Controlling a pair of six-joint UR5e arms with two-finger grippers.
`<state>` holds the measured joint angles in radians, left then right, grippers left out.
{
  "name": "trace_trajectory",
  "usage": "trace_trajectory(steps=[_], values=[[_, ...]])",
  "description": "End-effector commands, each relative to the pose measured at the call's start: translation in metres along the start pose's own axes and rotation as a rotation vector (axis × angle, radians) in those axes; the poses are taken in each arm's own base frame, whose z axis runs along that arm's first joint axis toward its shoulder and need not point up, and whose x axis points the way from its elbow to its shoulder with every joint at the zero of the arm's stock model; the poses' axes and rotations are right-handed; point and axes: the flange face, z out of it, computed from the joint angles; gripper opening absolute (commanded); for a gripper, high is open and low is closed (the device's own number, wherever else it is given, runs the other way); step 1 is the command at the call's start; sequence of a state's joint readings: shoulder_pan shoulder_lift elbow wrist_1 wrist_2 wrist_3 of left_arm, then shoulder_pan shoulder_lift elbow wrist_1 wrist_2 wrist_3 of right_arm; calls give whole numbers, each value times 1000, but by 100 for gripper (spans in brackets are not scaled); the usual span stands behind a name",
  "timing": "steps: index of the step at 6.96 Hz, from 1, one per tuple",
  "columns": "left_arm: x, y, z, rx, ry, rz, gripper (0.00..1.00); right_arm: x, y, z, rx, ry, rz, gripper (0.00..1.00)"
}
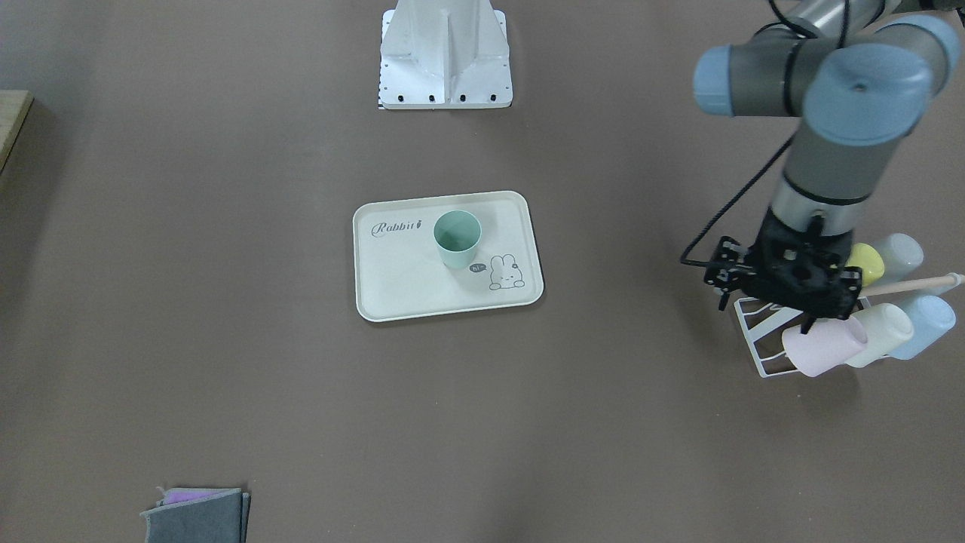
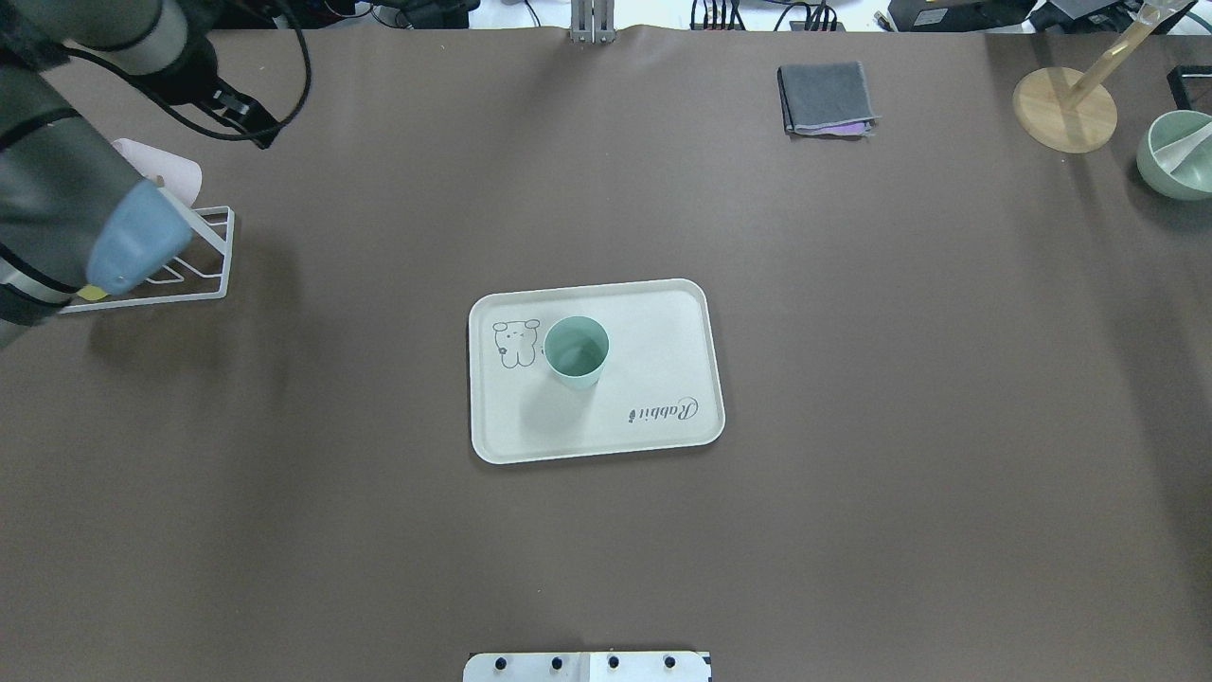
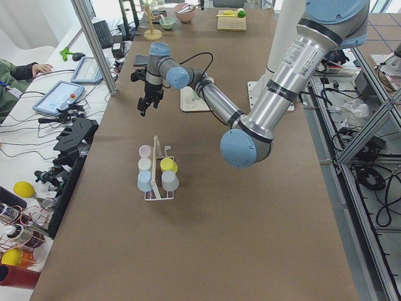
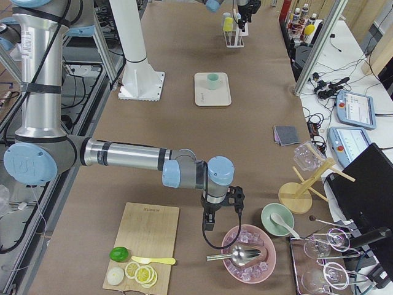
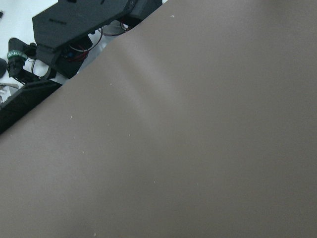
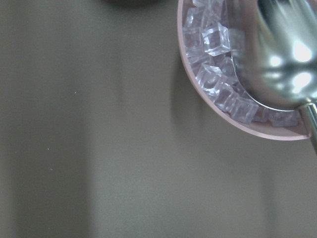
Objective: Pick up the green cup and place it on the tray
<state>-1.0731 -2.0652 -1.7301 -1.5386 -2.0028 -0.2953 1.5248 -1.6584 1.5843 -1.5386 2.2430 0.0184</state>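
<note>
Your green cup (image 1: 457,239) already stands upright on the tray (image 1: 407,294), in its far half between the lettering and the bunny drawing, so I judge the placing done and the step in hand to be only getting the left arm clear. The left gripper (image 3: 143,110) hangs high above the table, well apart from the tray and beyond the cup rack (image 2: 161,299). Nothing shows between its fingers, and the claw is spread. To do this well, hold that height, move away from the rack rather than across it (4 or more cups lie on it with their closed bottoms outward), and do not go back over the tray, since the light cup would tip at a nudge. The front-facing view makes the left gripper seem to sit right on the rack. The view from the table's left end corrects this, showing clear air below it. The right gripper (image 4: 209,224) appears only in the right-end view, with its claw spread. Its wrist camera shows the pink bowl (image 6: 233,124) with ice cubes (image 6: 213,39) and a metal scoop (image 6: 277,49).
</note>
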Motion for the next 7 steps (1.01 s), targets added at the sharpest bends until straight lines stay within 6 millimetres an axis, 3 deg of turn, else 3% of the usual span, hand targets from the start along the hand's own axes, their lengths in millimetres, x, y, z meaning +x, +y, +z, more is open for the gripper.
trace_trajectory(steps=[1,3,5,6,7], values=[[-127,62,-35,-16,38,-204,99,0,0,0,0,0,0,100],[-217,158,-22,-97,67,-389,99,-1,0,-1,2,-1,-1,100],[-278,243,-15,-153,40,-438,99,-1,0,-1,2,-1,-1,100],[-304,281,4,-200,85,-392,99,-1,0,-1,2,-1,0,100],[-316,308,16,-221,142,-323,99,0,0,0,0,-1,0,100]])
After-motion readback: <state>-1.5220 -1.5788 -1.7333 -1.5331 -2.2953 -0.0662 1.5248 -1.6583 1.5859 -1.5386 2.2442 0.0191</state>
